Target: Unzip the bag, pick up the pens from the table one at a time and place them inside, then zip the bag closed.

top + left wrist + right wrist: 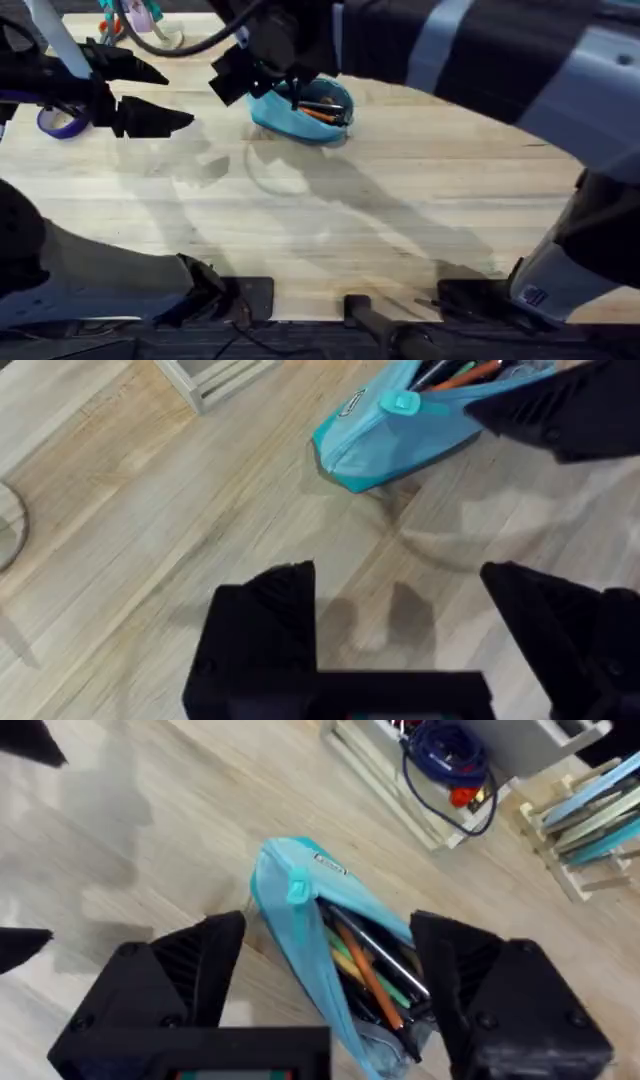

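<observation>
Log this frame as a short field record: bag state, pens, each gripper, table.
bag: small turquoise fabric pencil pouch, unzipped, mouth open
pens: orange pen and others lying inside the pouch
left gripper: jaws open, holding nothing, apart from the pouch
right gripper: jaws open, held above the pouch
table: pale wooden plank tabletop, no loose pens seen

soft matt turquoise cloth bag (300,935), glossy plastic pens (365,970) inside, pale grained wooden table (400,220)
</observation>
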### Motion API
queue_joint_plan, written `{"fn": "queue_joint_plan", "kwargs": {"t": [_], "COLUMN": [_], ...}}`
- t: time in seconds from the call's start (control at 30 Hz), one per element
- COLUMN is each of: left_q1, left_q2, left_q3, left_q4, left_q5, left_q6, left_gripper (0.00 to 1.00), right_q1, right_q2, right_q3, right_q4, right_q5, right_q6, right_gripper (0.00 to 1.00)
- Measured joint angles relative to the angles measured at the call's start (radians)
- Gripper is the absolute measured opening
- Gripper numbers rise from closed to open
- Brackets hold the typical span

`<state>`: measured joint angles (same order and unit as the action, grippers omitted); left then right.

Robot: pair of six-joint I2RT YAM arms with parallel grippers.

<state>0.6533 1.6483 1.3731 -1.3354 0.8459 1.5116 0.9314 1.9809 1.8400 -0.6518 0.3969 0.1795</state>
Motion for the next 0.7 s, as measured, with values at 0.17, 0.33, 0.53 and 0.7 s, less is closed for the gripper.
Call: {"fn": "queue_joint_plan", "kwargs": {"t": [0.17, 0.33, 0.53, 0.7], "left_q1": [0.000, 0.000, 0.000, 0.000], "left_q2": [0.000, 0.000, 0.000, 0.000], "left_q3": [0.000, 0.000, 0.000, 0.000], "left_q4": [0.000, 0.000, 0.000, 0.000], "left_q5": [0.000, 0.000, 0.000, 0.000], "left_q6": [0.000, 0.000, 0.000, 0.000], "left_gripper": [0.993, 0.993, 0.993, 0.993], "right_q1": [0.002, 0.002, 0.002, 0.002], "right_q2": [0.033, 0.039, 0.039, 0.039], "right_q3": [0.000, 0.000, 0.000, 0.000], "right_q4": [0.001, 0.003, 0.003, 0.003], "right_q5": [-0.021, -0.050, -0.070, -0.094], "right_q6": [-0.004, -0.008, -0.059, -0.161], "right_gripper": [0.996, 0.996, 0.996, 0.996]}}
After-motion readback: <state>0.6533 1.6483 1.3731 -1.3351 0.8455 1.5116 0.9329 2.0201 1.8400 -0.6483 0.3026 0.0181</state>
